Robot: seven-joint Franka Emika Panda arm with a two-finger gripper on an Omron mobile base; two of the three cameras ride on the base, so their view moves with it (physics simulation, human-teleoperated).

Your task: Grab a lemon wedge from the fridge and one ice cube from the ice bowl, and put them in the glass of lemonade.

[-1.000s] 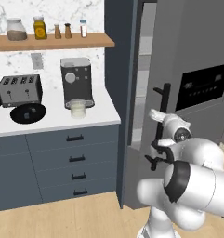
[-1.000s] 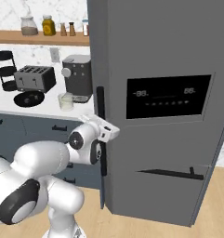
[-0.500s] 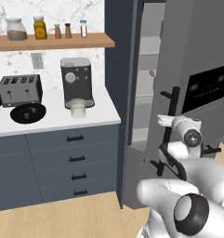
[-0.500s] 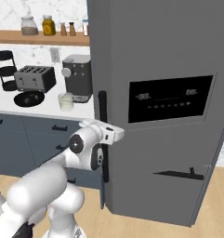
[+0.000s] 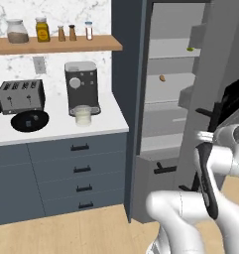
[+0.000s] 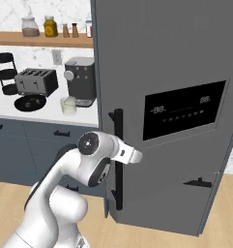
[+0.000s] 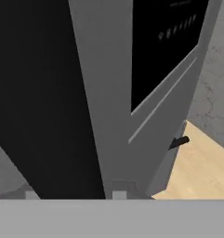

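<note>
Kitchen counter (image 5: 56, 130) was seen bearing the ice bowl (image 5: 29, 120) and glass of lemonade (image 5: 83, 114); the lemon wedge (image 5: 190, 48) lay on an upper fridge (image 5: 165, 104) shelf; the gripper's opening could not be told.

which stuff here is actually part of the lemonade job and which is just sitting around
Part of the job:
fridge, door swung open
lemon wedge on an upper fridge shelf
ice bowl on the counter
glass of lemonade by the coffee machine

Just sitting around:
toaster
coffee machine
jars on the wooden shelf
small orange-brown item in the fridge
</note>
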